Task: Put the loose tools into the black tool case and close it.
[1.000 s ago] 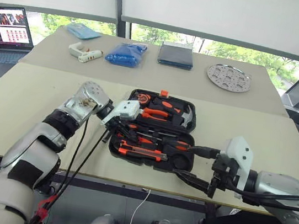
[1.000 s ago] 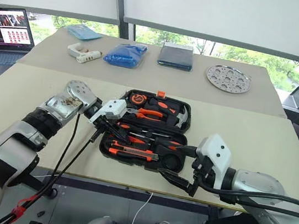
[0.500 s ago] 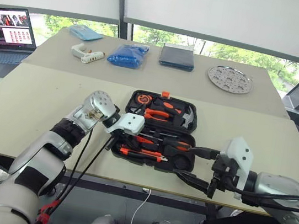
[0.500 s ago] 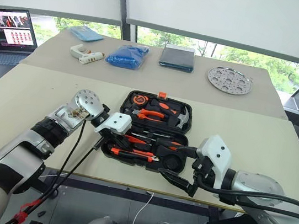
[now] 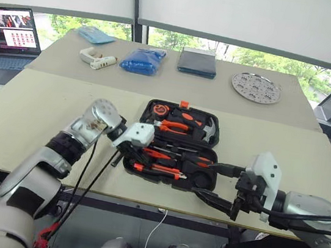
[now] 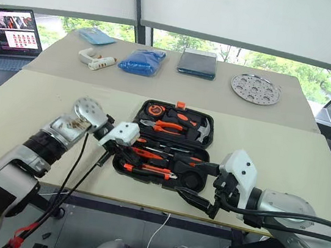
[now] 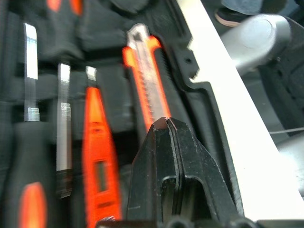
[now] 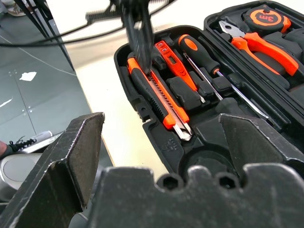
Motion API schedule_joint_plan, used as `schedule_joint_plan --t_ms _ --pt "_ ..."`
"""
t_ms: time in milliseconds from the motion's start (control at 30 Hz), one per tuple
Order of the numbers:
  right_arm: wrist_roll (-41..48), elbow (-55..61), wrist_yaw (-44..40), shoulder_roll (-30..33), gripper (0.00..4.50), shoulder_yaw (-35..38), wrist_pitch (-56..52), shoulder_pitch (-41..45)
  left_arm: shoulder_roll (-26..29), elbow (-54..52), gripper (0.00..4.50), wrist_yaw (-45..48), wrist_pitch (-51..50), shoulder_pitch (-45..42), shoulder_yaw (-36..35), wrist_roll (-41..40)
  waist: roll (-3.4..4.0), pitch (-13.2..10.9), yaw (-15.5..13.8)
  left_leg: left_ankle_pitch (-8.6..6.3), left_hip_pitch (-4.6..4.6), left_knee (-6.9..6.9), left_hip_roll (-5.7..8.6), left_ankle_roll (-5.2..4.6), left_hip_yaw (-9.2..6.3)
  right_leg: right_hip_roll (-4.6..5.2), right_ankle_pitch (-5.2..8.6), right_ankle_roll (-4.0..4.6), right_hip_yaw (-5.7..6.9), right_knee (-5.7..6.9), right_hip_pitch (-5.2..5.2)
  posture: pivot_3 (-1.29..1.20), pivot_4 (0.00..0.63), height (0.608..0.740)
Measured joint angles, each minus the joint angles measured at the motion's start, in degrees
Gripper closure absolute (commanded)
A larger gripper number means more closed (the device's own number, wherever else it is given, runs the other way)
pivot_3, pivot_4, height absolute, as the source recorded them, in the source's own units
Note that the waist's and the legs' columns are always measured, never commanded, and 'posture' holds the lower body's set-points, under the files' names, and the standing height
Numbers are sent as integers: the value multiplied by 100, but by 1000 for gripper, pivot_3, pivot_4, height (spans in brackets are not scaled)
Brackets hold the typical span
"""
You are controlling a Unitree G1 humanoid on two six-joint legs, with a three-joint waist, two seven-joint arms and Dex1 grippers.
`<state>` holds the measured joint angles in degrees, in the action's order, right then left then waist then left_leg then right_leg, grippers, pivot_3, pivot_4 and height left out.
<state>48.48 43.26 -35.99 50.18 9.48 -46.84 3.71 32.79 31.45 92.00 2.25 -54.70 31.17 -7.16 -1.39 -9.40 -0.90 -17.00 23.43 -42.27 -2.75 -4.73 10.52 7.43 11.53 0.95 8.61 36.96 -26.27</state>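
Note:
The black tool case [image 5: 218, 131] lies open in the middle of the near table. In its front half are the orange-black utility knife [image 8: 161, 97], the slim orange tool [image 8: 173, 59] and two screwdrivers [image 8: 197, 50]. My left gripper [image 5: 138, 155] is shut and empty. Its tips [image 7: 167, 121] point down at the handle end of the knife [image 7: 145, 76] and seem to touch it. My right gripper [image 5: 207, 180] stands open and empty at the case's front right corner, its fingers [image 8: 71, 156] spread wide toward the case.
Pliers [image 5: 177, 127], a hammer [image 5: 208, 130] and a tape measure [image 5: 158, 108] sit in the lid. On the far table lie a glue gun [image 5: 96, 59], a blue bag [image 5: 140, 60], a dark blue folded item [image 5: 197, 62] and a perforated disc [image 5: 254, 87]. A laptop [image 5: 9, 31] stands far left.
The whole view has shifted slightly. The left wrist has rolled a little above the case's left end. The right gripper has kept still.

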Motion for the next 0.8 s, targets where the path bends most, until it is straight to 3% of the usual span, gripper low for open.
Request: schedule_joint_plan --t_ms 200,333,467,633,800 --pt "2 0 13 1 0 15 -1 -38 -270 349 4468 -334 1011 -32 -46 578 6 6 -6 -4 -17 2 -1 -5 -2 3 -3 -4 -3 -2 14 0 150 718" --pt "-5 29 19 44 0 77 -2 -225 -330 420 4468 -348 979 1 -228 593 15 12 -19 -5 -16 -1 -1 -9 -7 5 -11 -10 -7 -1 15 0 150 718" --pt "17 131 -28 231 0 846 -90 -931 -199 201 3490 -65 -149 166 -683 -8 12 10 11 -3 5 -3 -4 -8 -10 -2 -11 -10 -8 4 -1 0 150 718" --pt "37 41 -328 390 0 2223 -273 -1863 217 -772 1720 -3 -1533 178 -1615 -1110 12 10 18 0 -1 -2 -1 -5 -14 -7 -3 -19 -9 0 10 0 150 718" --pt "-314 -458 -521 568 0 2509 -274 -2028 395 -1348 56 -26 -2548 179 -2022 -1572 11 9 21 -1 -8 -2 4 -5 -14 -5 1 -28 -16 -3 15 0 150 718"
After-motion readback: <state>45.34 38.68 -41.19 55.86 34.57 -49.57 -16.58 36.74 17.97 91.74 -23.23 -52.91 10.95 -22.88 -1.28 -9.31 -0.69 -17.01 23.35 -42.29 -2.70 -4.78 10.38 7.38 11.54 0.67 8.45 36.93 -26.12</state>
